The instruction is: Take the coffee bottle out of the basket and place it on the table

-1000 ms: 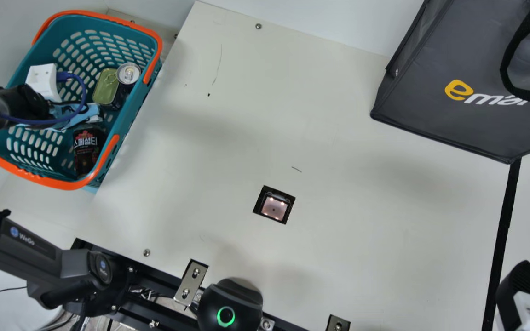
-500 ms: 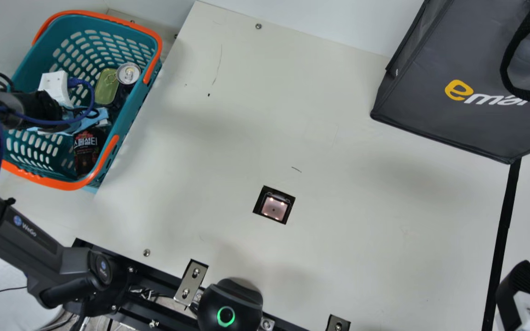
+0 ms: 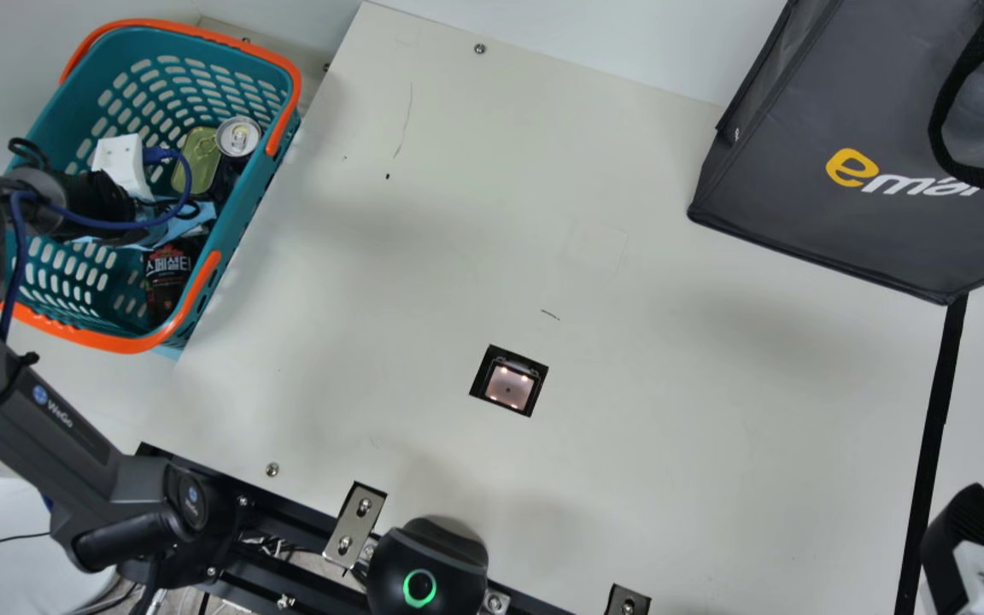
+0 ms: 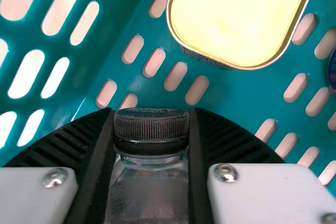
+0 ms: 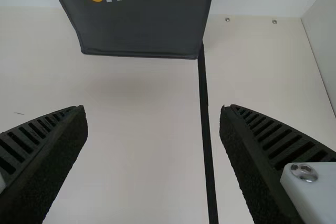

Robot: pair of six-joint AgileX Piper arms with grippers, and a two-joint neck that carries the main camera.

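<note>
The coffee bottle [image 3: 169, 273] is inside the teal basket [image 3: 248, 205] at the left of the scene, toward the basket's near end, its dark label with red print showing. The left gripper [image 3: 184, 224] reaches down into the basket and has the bottle pinched at its neck; in the left wrist view a finger presses on each side, just by the ribbed black cap [image 4: 152, 124]. Whether the bottle touches the basket's floor cannot be told. Farther in lie a flat tin [image 3: 200, 161] with a yellowish lid and, just to its right, a dark can [image 3: 238, 137] with a silvery top. A lit square panel [image 3: 509, 382] sits mid-table. At the far right stands a dark grey bag [image 3: 799, 188]. The right gripper [image 3: 970, 534] is at the near right, its fingers spread wide with nothing between them.
</note>
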